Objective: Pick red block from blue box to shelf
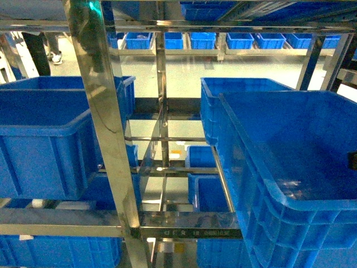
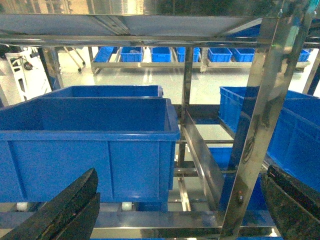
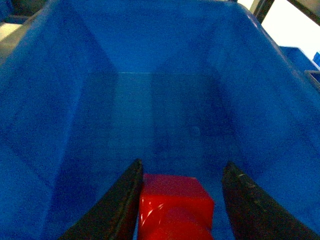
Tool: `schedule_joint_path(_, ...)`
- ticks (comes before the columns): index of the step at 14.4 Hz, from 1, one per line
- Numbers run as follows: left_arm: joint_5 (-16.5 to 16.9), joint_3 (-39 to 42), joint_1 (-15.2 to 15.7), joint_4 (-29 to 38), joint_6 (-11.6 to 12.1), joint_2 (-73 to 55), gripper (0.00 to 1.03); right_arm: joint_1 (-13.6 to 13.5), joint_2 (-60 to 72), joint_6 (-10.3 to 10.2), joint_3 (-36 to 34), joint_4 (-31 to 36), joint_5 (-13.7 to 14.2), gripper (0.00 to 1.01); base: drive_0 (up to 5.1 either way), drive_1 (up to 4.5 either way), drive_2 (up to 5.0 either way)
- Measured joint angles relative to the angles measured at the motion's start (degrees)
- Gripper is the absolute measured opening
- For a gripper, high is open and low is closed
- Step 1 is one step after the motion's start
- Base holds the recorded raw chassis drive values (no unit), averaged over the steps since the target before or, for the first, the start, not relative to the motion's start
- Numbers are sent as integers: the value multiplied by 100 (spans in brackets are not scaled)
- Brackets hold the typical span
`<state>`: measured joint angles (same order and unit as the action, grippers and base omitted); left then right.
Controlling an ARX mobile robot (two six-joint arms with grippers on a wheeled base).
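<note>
The red block [image 3: 172, 207] shows in the right wrist view, low inside a dark blue crate [image 3: 50, 100]. It lies between the fingers of my right gripper [image 3: 182, 164], which is open. The left finger [image 3: 122, 200] touches the block and a gap separates it from the right finger [image 3: 247, 200]. My left gripper [image 2: 181, 172] is open wide and holds nothing, facing the steel shelf [image 2: 260, 125] and a dark blue crate [image 2: 90, 145] on it. The blue box is in view. Only the right gripper just shows at the right edge of the head view, where the shelf [image 1: 100, 111] fills the frame.
Dark blue crates stand on the shelf at left [image 1: 39, 139] and right [image 1: 290, 201], with more below [image 1: 209, 192]. A slanted steel post [image 1: 111, 167] crosses the near view. Further racks with small blue bins [image 1: 203, 40] line the far wall.
</note>
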<state>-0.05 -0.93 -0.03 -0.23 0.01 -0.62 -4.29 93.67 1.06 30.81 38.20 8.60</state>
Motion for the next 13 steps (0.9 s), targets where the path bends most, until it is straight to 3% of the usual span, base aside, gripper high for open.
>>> schedule_joint_path(1, 2, 0, 0, 0, 0, 0, 98, -103, 127, 39, 24, 155, 205, 59, 0, 0, 0)
schedule_joint_path(5, -4, 0, 0, 2, 0, 0, 98, -291, -907, 166, -632, 568, 323, 99, 0, 0, 0)
schedule_joint_path(7, 2, 0, 0, 0, 0, 0, 98, -358, -2011, 328, -1576, 424, 190, 98, 0, 0, 0)
schedule_joint_path(8, 9, 0, 0, 7, 0, 0, 98, -273, -2006, 136, -2017, 1919, -114, 84, 0, 0, 0)
schedule_joint_path(9, 4, 0, -2, 2, 0, 0, 98, -195, -2197, 31, -2225, 2308, -210, 71, 0, 0, 0)
schedule_joint_path(13, 4, 0, -2, 2, 0, 0, 98, -7, -3289, -61, -2629, 1698, -417, 31, 0, 0, 0)
